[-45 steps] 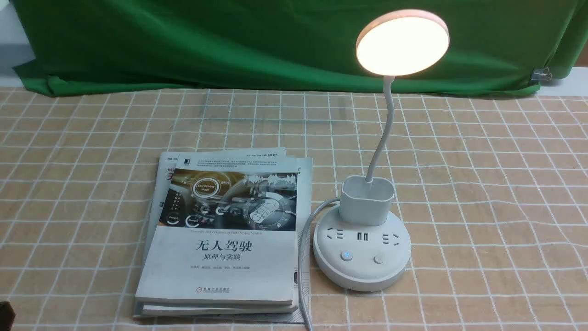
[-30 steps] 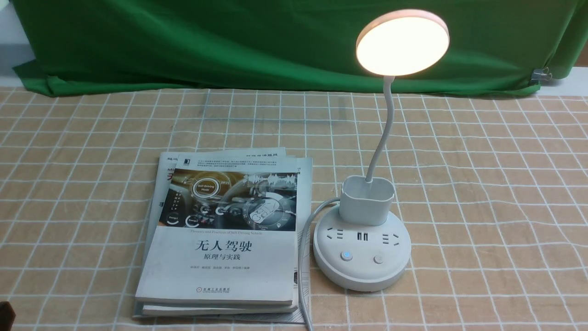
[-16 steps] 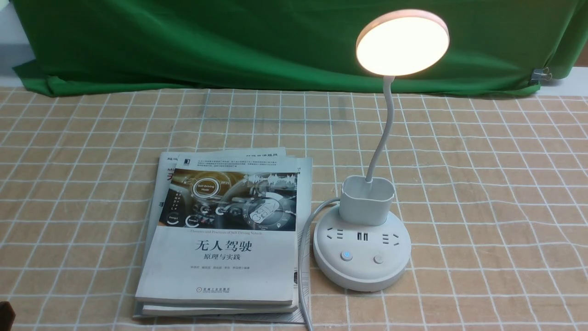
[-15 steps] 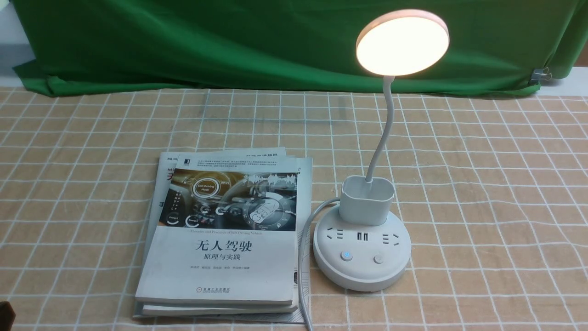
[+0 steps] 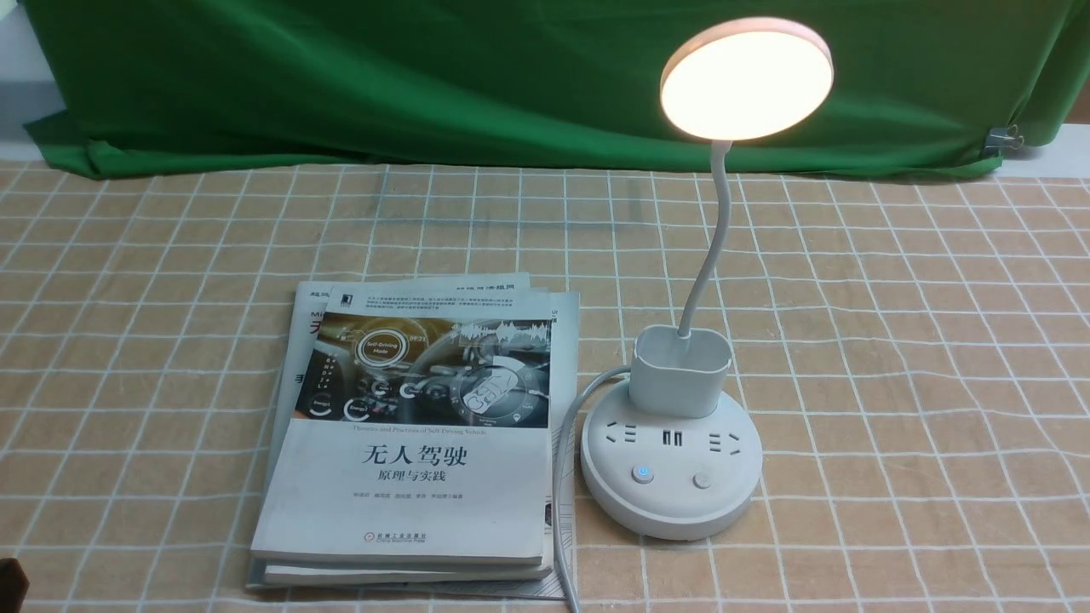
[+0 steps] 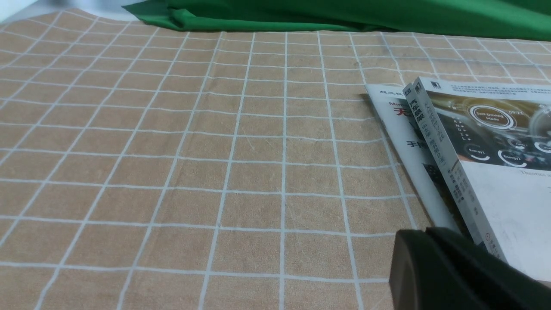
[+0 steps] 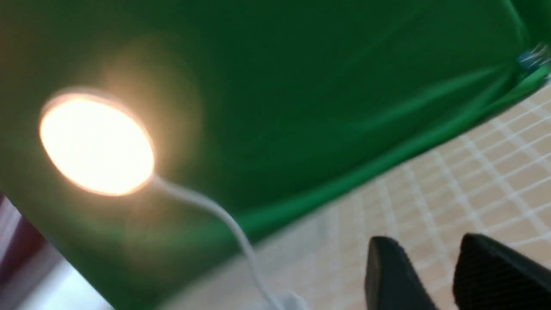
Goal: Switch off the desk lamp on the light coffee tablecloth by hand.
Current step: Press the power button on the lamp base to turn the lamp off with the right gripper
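White plastic makes up the whole desk lamp [image 5: 670, 477], which stands right of centre in the front view on the light coffee tablecloth [image 5: 920, 358]. Its flat round head [image 5: 746, 78] glows warm yellow at the top of the frame, carried on a thin curved neck [image 5: 711, 247] that rises from a small cup holder [image 5: 681, 373]. The round base has sockets, two USB ports [image 5: 672, 439] and two buttons. The left button [image 5: 642, 473] shows a blue light and the right button [image 5: 702, 481] is plain. A white cable [image 5: 562, 477] runs from the base toward the lower edge.

Just left of the lamp lies a stack of books [image 5: 417, 434]. The top cover reads "无人驾驶", "原理与实践" and "Self-Driving Mode". The woven tan cloth has a grid of thin white lines. A creased green backdrop [image 5: 383, 77] hangs behind it, with a metal clip [image 5: 1003, 136] at the upper right.

In the left wrist view, the left gripper [image 6: 424, 241] sits at the lower right with its black fingers pressed together, beside the books. In the blurred right wrist view, the right gripper [image 7: 426, 245] has its fingers spread, with nothing between them.
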Robot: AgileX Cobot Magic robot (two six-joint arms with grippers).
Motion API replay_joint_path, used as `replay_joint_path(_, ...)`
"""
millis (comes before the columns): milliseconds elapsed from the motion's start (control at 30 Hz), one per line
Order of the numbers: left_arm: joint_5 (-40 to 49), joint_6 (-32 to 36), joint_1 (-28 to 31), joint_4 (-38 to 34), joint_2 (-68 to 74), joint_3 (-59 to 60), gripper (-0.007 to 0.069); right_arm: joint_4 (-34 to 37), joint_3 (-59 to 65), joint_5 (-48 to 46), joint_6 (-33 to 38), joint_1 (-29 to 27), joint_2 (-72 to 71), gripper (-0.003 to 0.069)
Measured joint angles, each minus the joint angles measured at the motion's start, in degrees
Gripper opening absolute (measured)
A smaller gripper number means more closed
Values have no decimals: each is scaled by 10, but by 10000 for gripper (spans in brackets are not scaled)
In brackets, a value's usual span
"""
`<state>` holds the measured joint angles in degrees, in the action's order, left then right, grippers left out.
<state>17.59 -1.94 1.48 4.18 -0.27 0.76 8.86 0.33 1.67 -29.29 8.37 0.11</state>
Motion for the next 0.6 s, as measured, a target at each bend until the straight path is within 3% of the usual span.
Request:
replay_joint_path(167, 0, 0, 0, 0, 0, 0, 4, 3, -1, 6, -29, 3, 0, 193)
replay_joint_path(333, 0, 0, 0, 0, 0, 0, 4, 4, -128, -182, 70, 42, 81, 54)
replay_joint_path(600, 0, 0, 0, 0, 0, 0, 4, 1, -352, -480, 226, 76, 372, 46)
